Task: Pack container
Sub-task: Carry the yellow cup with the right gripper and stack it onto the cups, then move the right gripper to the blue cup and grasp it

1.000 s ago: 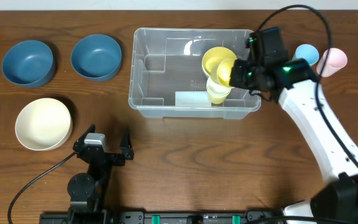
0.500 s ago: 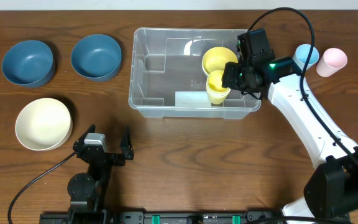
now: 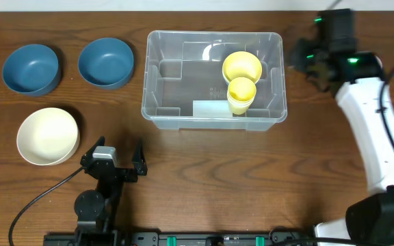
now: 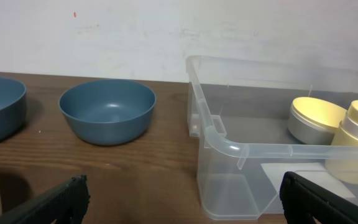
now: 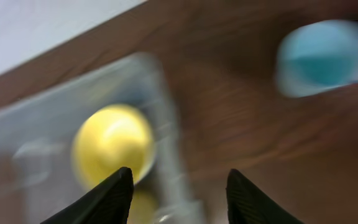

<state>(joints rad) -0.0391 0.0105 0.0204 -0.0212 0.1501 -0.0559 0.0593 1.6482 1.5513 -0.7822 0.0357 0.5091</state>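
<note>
The container (image 3: pixel 211 33) stands mid-tabletop (image 3: pixel 204 157), its long axis running left to right, with two yellow cups (image 3: pixel 242 67) in its right end. The right pincer (image 5: pixel 178 183) hangs just off that right end, jaws apart and empty. A blue cup (image 5: pixel 322 56), probably the next item, lies further right. The left pincer (image 3: pixel 120 147) rests wide open, well in front of the container.

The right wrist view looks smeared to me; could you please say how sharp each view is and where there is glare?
Right wrist view: smeared throughout; yellow cup, blue cup and container have soft edges, only the right claw looks crisp. Overhead view: sharp except for the blurred right claw, a white glare streak near the container's back wall. Left wrist view: sharp, evenly lit.
</note>
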